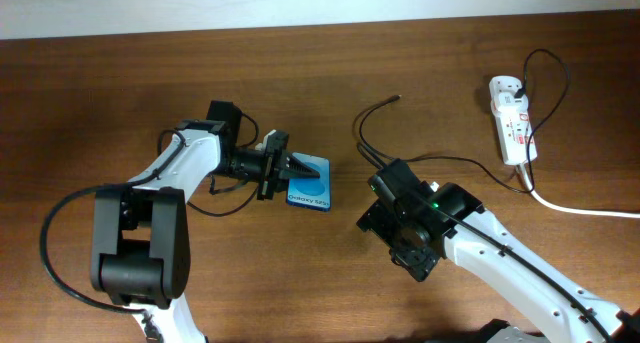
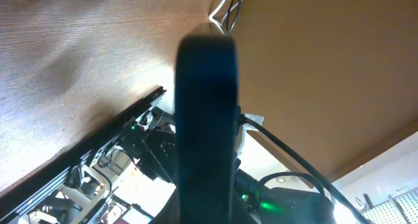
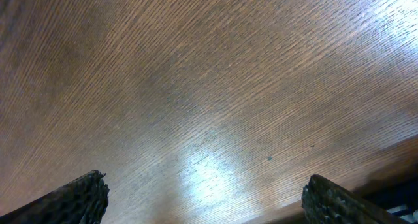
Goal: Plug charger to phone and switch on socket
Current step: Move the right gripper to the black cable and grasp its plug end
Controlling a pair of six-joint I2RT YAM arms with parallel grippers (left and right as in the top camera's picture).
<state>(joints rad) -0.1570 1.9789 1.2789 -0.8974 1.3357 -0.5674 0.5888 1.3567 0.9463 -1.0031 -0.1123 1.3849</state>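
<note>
Left gripper (image 1: 297, 169) is clamped on one long side of the phone (image 1: 312, 189), screen up. My wrist view just shows a dark edge-on slab between the fingers, which I figure is that phone. I'm pinning it so the port end stays put for plugging. Right gripper (image 3: 206, 201) has its fingers wide apart over bare table (image 3: 196, 87), holding nothing. The charger (image 1: 376, 105) lies loose behind it, plug tip (image 1: 397, 99) well away from the phone. The socket (image 1: 510, 118) sits far right, untouched.
</note>
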